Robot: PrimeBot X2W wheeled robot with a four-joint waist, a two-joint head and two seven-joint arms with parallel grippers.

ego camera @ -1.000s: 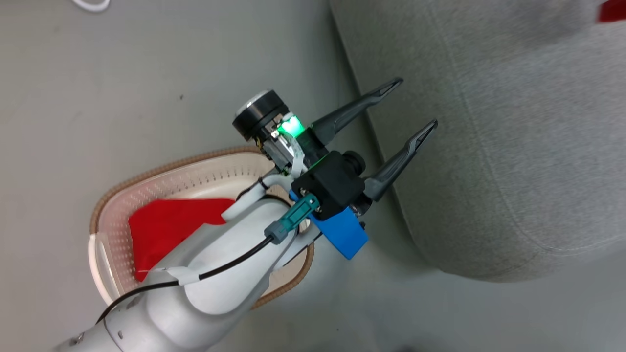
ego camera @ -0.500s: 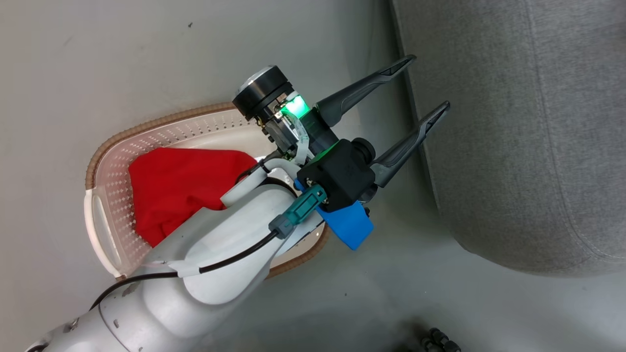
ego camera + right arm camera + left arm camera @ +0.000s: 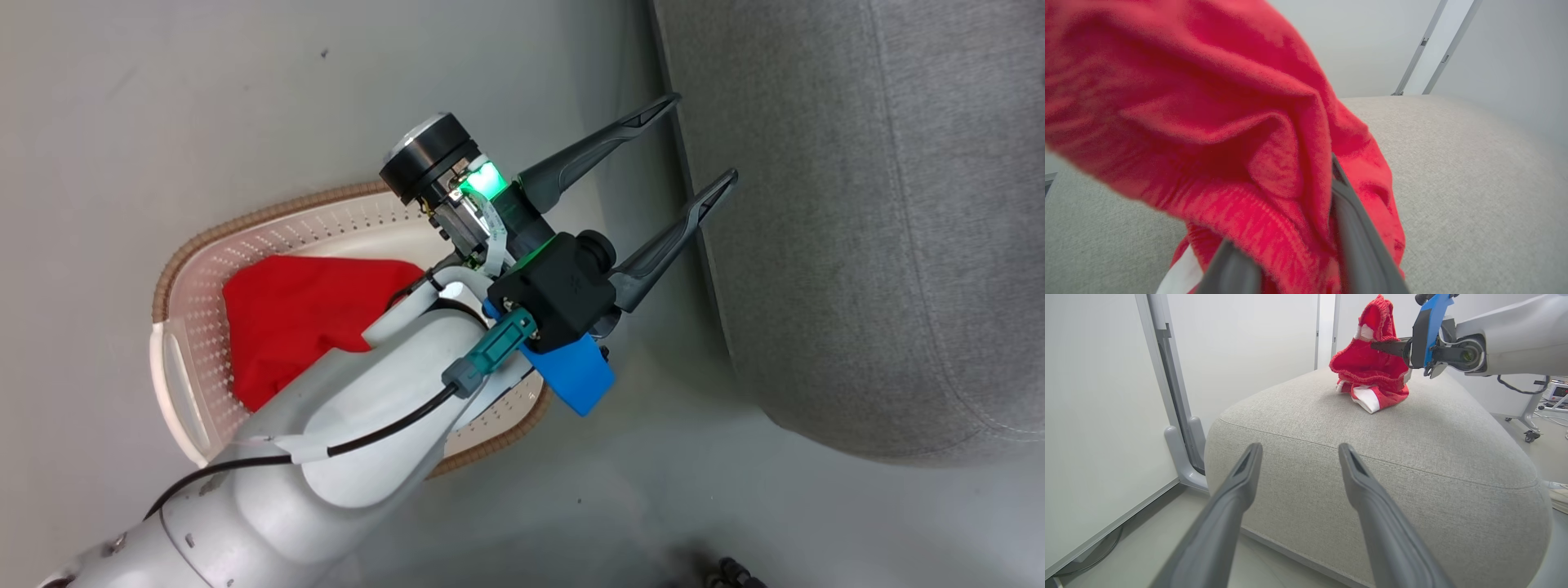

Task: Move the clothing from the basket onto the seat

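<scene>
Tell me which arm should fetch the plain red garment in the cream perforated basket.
Left. The left hand is open and empty, its arm above the cream perforated plastic basket holding the plain red garment. The right hand is letting go of the red white-trimmed garment on the light grey fabric sofa.

The left claw (image 3: 703, 136) is hanging above the grey floor (image 3: 163, 98) with its two dark fingers spread wide apart and gripping nothing, tips pointing up and to the right at the edge of the grey sofa (image 3: 857, 204). A green light (image 3: 483, 180) is glowing on its wrist. The pale forearm (image 3: 367, 425) is reaching across the basket (image 3: 245, 224), which is standing on the floor near the sofa. A plain red garment (image 3: 302, 310) is lying crumpled inside the basket, partly hidden under the arm.
</scene>
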